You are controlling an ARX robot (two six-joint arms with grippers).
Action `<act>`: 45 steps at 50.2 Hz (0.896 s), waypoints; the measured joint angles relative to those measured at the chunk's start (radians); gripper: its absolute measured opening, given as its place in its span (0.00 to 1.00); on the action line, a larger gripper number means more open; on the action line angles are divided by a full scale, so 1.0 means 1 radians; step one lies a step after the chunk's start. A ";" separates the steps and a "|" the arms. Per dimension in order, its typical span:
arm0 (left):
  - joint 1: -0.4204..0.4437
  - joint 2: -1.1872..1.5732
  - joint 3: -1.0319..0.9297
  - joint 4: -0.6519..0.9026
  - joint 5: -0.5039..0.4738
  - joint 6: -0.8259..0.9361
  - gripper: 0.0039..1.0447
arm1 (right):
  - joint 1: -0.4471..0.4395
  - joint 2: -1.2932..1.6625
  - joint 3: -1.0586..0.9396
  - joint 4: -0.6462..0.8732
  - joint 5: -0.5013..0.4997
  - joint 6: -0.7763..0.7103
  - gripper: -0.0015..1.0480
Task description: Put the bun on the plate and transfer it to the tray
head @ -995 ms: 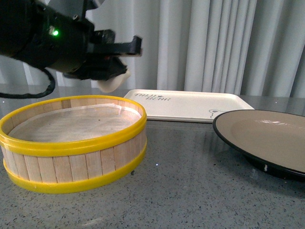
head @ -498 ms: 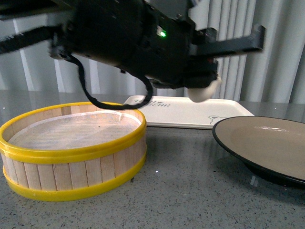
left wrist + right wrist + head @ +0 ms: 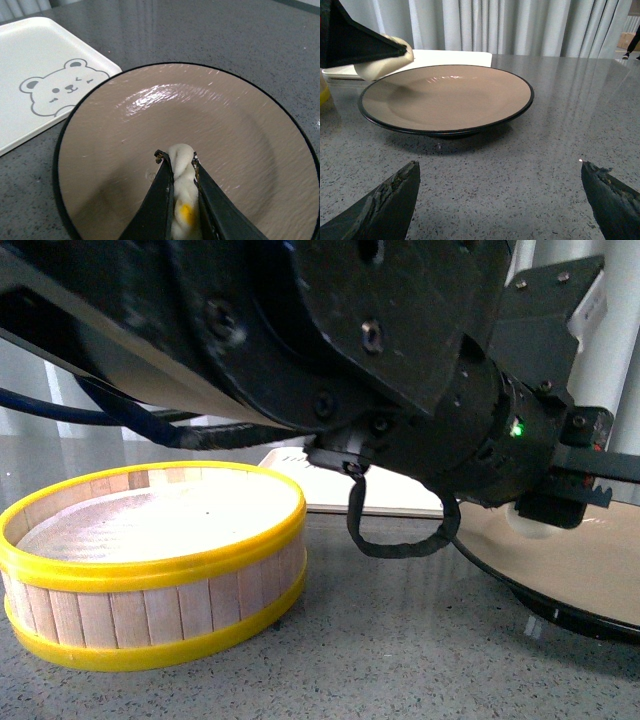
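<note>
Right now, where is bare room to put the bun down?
The plate is bare inside; the left end effector holds the bun over it, near the rim. The tray beside the plate shows bare too. The table between plate and open right end effector is free. The left arm crowds the space beside the basket.

Matte black arm casing (image 3: 300, 320), recessed screws (image 3: 372, 336), green light (image 3: 517, 427), looped cable (image 3: 353, 505).

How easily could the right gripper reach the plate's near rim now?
Probably easily, yes: the open right gripper faces the plate's rim with only bare table between. The left gripper, shut on the bun, is over the plate's left side, seemingly clear of that path.
</note>
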 joint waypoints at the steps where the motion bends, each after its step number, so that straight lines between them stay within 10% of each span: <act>1: -0.002 0.005 0.003 -0.001 0.000 0.002 0.05 | 0.000 0.000 0.000 0.000 0.000 0.000 0.92; 45: -0.055 0.197 0.187 -0.085 -0.053 0.126 0.05 | 0.000 0.000 0.000 0.000 0.000 0.000 0.92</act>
